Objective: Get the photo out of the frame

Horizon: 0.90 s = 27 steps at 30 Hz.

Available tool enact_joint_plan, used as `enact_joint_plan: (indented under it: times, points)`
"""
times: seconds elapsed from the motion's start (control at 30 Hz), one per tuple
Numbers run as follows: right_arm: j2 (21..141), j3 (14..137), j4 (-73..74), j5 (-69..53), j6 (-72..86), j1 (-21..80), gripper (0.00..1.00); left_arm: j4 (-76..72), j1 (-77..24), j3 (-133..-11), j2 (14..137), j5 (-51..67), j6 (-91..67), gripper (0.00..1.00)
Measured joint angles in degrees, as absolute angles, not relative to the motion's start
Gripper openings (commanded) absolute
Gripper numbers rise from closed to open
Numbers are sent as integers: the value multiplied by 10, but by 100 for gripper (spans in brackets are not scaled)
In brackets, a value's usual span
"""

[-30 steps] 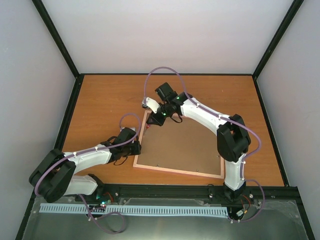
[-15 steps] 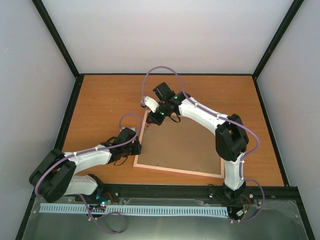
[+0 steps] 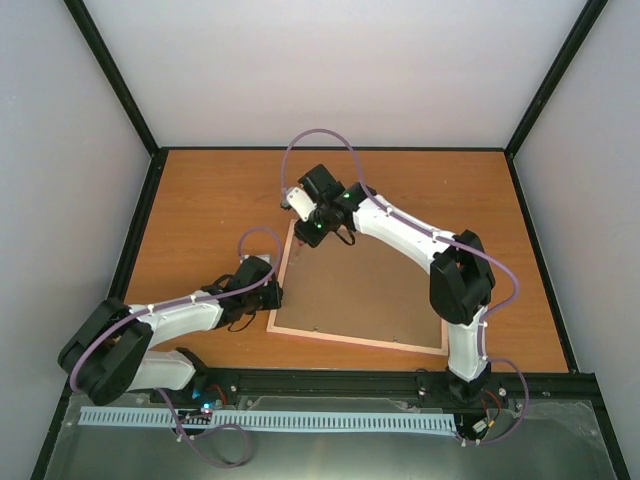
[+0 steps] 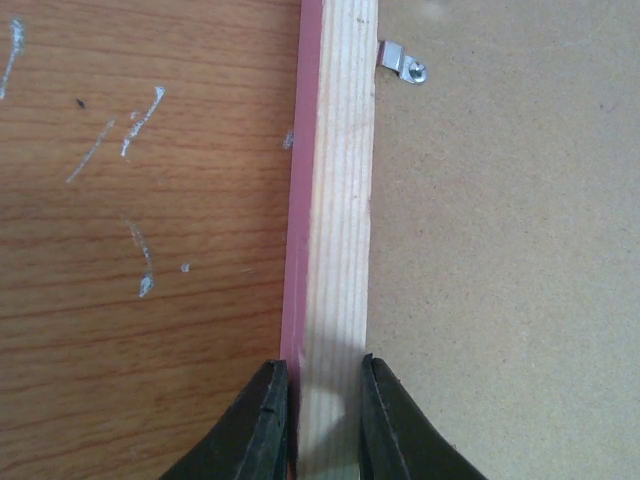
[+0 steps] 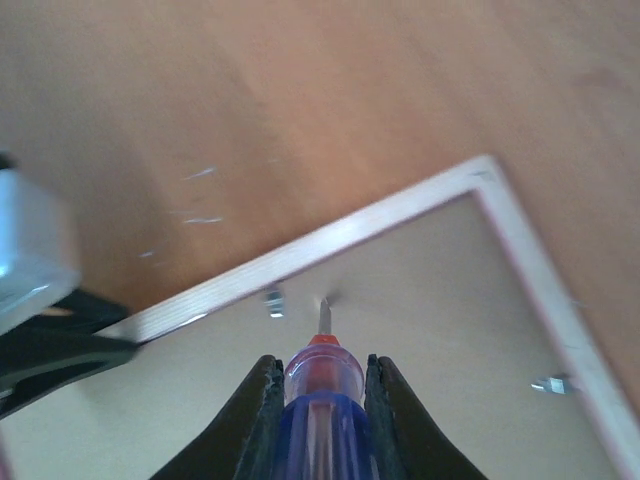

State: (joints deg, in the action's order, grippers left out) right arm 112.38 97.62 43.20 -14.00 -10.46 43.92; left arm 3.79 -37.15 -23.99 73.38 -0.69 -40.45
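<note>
**Frame lying face down, held at one rail while a screwdriver is aimed at a clip**

From above, the frame (image 3: 360, 290) is seen back-up on the counter (image 3: 200, 210). The left jaws are set at its left rail and the right jaws are held over its far left corner. The photo is not seen and is judged to be shut in under the brown backing board (image 3: 380, 270).

In the left wrist view, the left jaws are narrowed onto the wooden rail, with a metal clip (image 4: 403, 62) further along it.

In the right wrist view, the right jaws are closed around the screwdriver (image 5: 322, 385). Its tip is held just beside a clip (image 5: 273, 300); whether it touches the board cannot be told.

If the tip is driven off-line, the clip may be missed and the board gouged. If the rail grip slips, the frame may be swung aside.
</note>
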Motion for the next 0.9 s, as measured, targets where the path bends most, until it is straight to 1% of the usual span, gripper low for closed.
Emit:
enact_joint_plan:
  times: [0.13, 0.23, 0.3, 0.53, 0.73, 0.9]
  points:
    - [1124, 990, 431, -58, -91, 427, 3, 38, -371, -239, 734, -7, -405, 1]
    - [1123, 996, 431, -36, -88, 419, 3, 38, -371, -239, 734, -7, -405, 1]
    - [1121, 997, 431, -49, -92, 418, 3, 37, -371, -239, 733, -7, -405, 1]
    - [1100, 990, 448, -190, -140, 421, 3, 34, -371, -237, 733, -6, -405, 1]
    - [1103, 987, 450, -224, -154, 422, 3, 34, -371, -237, 733, -6, -405, 1]
    - [1138, 993, 450, -232, -156, 422, 3, 28, -371, -232, 730, -7, -406, 1]
